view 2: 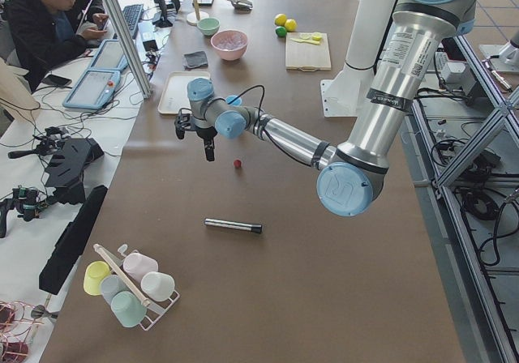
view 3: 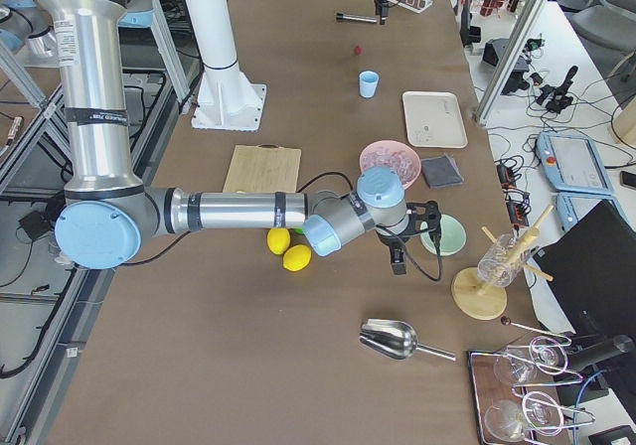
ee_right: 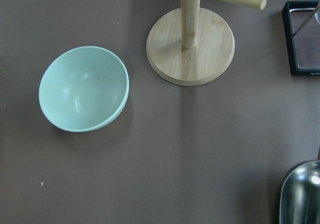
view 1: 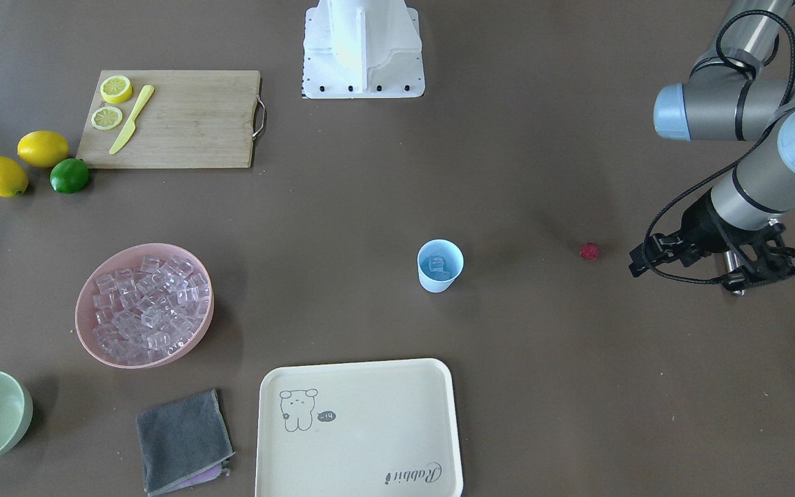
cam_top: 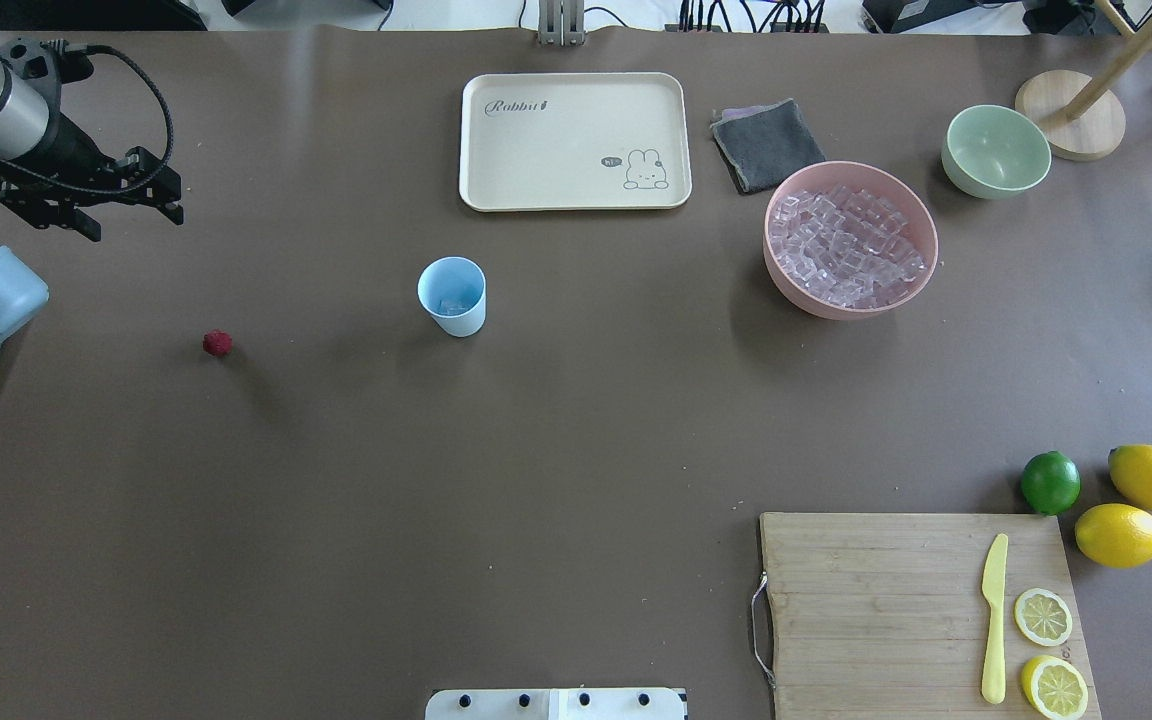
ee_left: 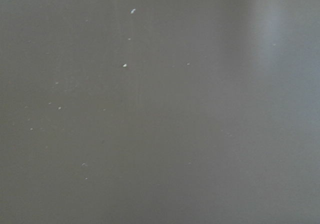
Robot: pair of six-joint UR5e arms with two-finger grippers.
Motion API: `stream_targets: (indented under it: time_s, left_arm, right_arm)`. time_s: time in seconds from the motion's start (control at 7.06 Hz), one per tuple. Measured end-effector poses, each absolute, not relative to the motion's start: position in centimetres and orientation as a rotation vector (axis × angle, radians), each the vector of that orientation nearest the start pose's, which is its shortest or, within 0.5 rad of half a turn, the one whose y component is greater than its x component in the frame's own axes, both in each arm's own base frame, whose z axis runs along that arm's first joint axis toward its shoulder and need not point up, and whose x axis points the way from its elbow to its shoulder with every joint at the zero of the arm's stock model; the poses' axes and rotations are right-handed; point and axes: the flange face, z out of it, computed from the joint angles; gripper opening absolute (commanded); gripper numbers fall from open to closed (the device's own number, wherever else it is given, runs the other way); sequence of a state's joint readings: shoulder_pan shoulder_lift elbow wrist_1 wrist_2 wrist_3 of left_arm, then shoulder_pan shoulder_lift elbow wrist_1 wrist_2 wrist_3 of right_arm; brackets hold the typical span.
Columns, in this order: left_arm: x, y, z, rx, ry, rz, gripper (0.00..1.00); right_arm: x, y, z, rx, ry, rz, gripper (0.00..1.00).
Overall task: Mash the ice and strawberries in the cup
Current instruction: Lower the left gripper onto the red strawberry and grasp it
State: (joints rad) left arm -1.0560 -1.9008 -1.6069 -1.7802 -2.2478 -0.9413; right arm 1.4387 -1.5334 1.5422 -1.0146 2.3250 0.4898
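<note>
One ice cube (view 1: 437, 262) is in the cup (view 1: 440, 280); the strawberry (view 1: 589, 251) lies well apart from the cup, near the left gripper (view 2: 209, 152), which is open. Probably next: pinch the strawberry

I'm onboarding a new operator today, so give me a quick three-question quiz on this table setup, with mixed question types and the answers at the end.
1. True or false: the strawberry is already inside the cup.
2. Multiple choice: the cup is A) lying on its side, B) standing upright, C) upside down.
3. Fill in the blank: the pink bowl is heaped with ____.

Key
1. False. It lies on the bare table, well apart from the cup.
2. B
3. ice
</note>
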Motion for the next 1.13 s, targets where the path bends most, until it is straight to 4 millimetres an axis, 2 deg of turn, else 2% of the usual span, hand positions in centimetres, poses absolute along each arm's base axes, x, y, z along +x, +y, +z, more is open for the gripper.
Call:
stream_targets:
  time_s: [0.28,0.57,0.85,1.13]
  left_arm:
    - [25.7,-57.6,43.8,-0.039,0.858,-0.194,0.99]
    - [28.7,-56.8,43.9,-0.019,0.824,-0.154,0.99]
    - [31.7,-55.6,44.1,0.021,0.781,-0.113,0.99]
    - [34.5,-53.8,44.5,0.045,0.777,-0.066,0.99]
  right_arm:
    - [0.5,-51.3,62.8,0.222,-0.873,0.106,1.0]
    - [2.0,-49.6,65.1,0.218,-0.854,0.08,1.0]
    - [2.5,-48.0,67.2,0.229,-0.828,0.0,1.0]
    - [2.7,-47.2,68.3,0.219,-0.824,-0.036,1.0]
